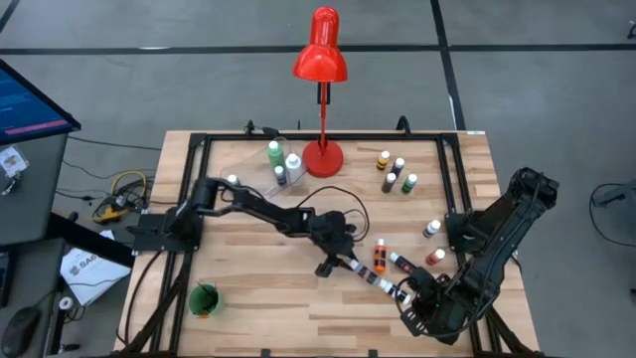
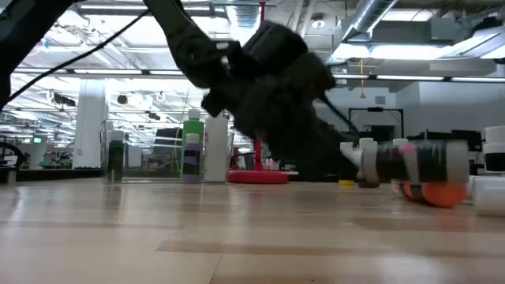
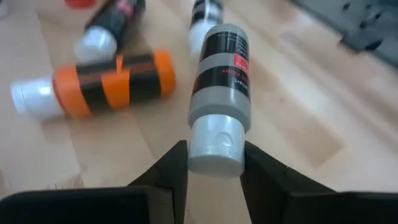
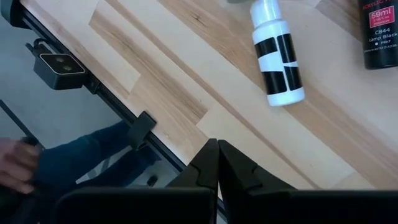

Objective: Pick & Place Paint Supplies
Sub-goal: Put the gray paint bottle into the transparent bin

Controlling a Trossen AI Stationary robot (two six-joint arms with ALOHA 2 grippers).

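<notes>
Grey paint bottle (image 3: 219, 93) | cap between left gripper (image 3: 211, 163) fingers, grip unclear | right gripper (image 4: 217, 163) pressed together

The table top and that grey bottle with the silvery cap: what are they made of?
Table top: looks like pale wood in a matte finish, with joined planks and visible grain. Grey bottle between the left gripper fingers: probably smooth plastic under a glossy printed label; its cap shines softly.

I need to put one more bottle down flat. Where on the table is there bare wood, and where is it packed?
Bare wood lies between the green cup and the left gripper, along the near edge. Another free strip runs between the red lamp base and the back-right bottle cluster. It is crowded around the lying bottles near the right gripper.
</notes>
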